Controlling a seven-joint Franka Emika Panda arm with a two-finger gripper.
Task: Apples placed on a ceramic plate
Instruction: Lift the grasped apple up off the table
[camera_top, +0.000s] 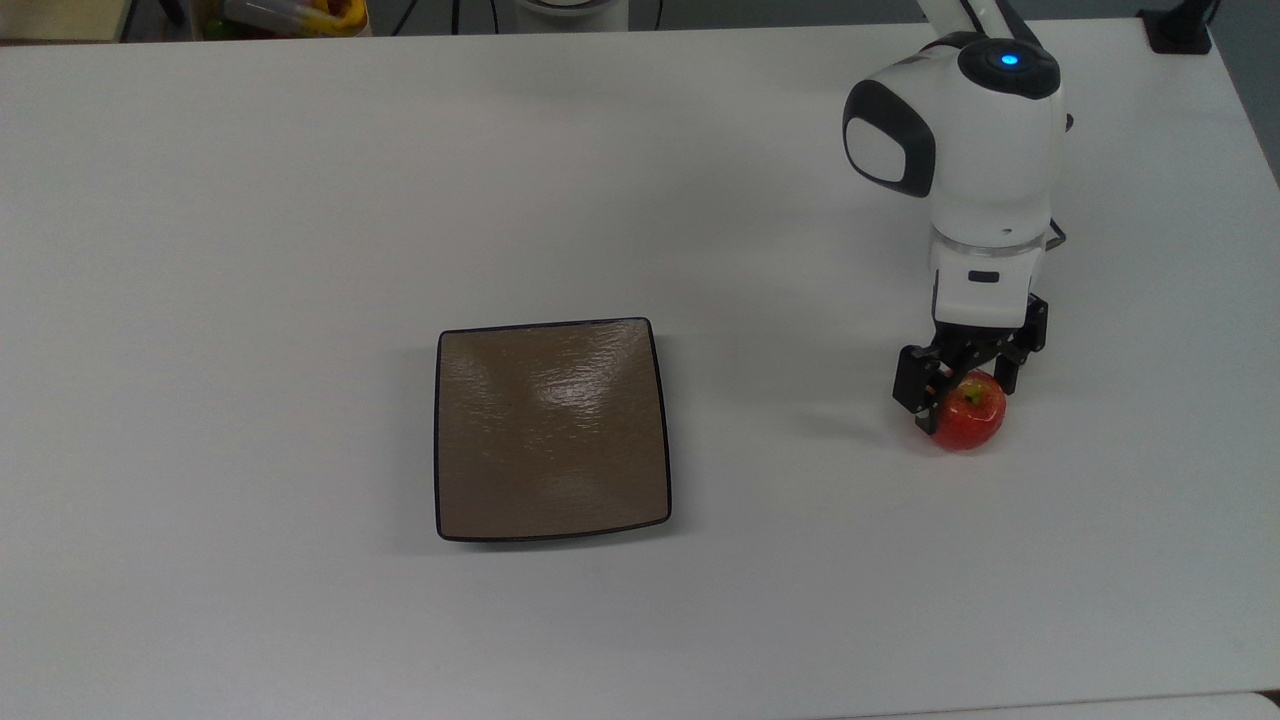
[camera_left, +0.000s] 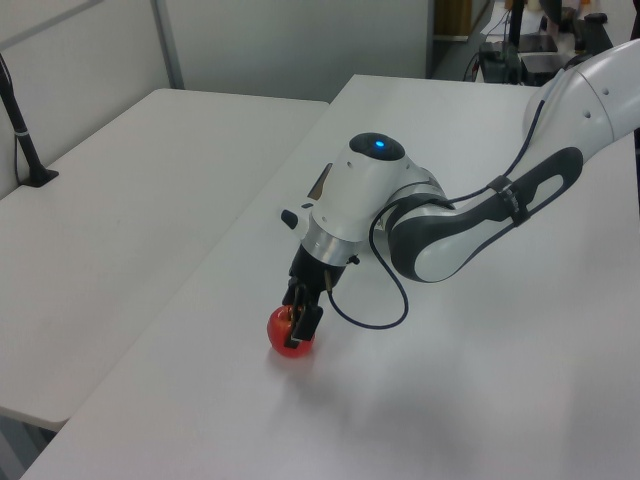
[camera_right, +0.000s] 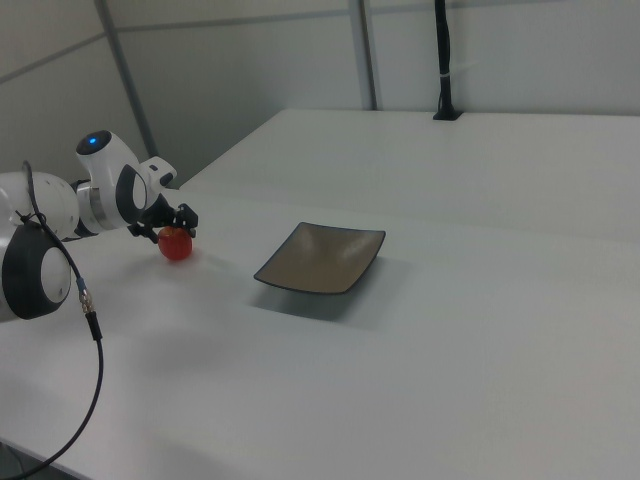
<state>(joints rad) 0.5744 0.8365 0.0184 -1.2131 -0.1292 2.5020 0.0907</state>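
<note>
Red apple (camera_top: 970, 418), textured brown plate (camera_top: 552, 430) dark-rimmed, white table (camera_top: 250, 200).

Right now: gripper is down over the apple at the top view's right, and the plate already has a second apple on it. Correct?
Not quite. The ceramic plate is bare in the top view, no second apple on it. The rest holds: the gripper is down over the single apple on the table at the top view's right.

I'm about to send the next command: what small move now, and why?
Probably close the jaws on the apple. The gripper sits low with open jaws on either side of it, the apple rests on the table, and the plate is empty.
</note>
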